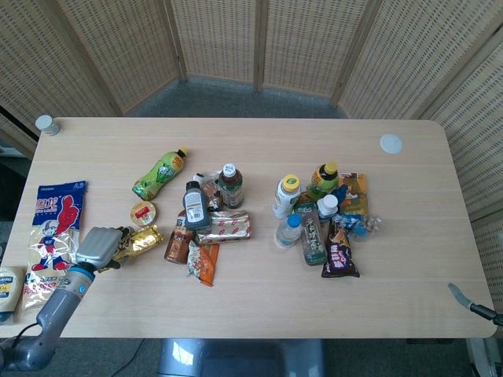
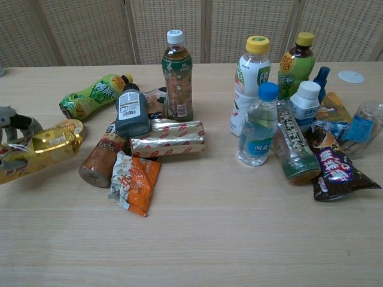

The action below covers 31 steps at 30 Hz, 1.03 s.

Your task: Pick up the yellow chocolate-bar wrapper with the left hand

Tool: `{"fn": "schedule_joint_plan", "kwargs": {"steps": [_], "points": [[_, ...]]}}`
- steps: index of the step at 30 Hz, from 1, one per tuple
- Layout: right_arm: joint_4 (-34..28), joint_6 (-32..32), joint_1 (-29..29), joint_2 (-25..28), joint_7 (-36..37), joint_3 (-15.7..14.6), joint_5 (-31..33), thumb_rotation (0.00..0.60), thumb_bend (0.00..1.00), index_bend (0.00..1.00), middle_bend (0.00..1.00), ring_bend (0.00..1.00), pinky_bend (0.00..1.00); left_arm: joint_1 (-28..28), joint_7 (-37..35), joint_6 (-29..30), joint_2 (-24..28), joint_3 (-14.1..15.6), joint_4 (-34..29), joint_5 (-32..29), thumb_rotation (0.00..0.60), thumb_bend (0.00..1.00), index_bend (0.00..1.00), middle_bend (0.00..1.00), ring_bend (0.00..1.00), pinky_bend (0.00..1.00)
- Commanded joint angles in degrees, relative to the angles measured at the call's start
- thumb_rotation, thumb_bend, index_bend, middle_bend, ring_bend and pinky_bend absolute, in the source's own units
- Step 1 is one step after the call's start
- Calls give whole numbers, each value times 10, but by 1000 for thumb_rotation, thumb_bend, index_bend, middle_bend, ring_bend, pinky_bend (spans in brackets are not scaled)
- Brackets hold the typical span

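Head view, lower left of frame: the left hand (image 1: 97,246) has its fingers wrapped round the yellow chocolate-bar wrapper (image 1: 140,241), shiny crinkly gold foil.

Chest view, left edge: the wrapper (image 2: 39,149) is tilted, with red lettering.

The right hand is at the lower right edge of the head view.

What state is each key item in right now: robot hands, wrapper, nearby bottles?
Left robot hand: closed on the wrapper.
Yellow chocolate-bar wrapper: gripped, tilted, one end raised.
Brown bottle: lying down.
Green bottle: lying down.
Tea bottle: upright, capped.
Right robot hand: not clearly visible.
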Motion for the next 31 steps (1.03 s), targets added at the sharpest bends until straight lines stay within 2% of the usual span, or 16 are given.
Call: {"fn": "schedule_joint_plan", "kwargs": {"steps": [1,11,20,24,31], "points": [[4,-3,2,-4,1,0,0,317,148,0,0,0,0,22,-59,51,54,-25,-43,32,600,459,556,652,725,523],[26,-29,17,-27,3,0,4,317,147,0,0,0,0,67,-141,157,162,-58,-130,98,600,446,543,644,714,507],[41,-33,21,-39,13,-1,2,315,148,0,0,0,0,74,-179,216,219,-114,-176,108,600,435,524,631,698,486],[50,-30,17,-45,22,-4,3,318,148,0,0,0,0,71,-188,228,230,-132,-190,107,600,434,519,628,692,480],[58,-26,13,-45,32,-3,6,320,148,0,0,0,0,64,-210,249,206,-149,-178,121,600,430,518,627,689,474]]}}
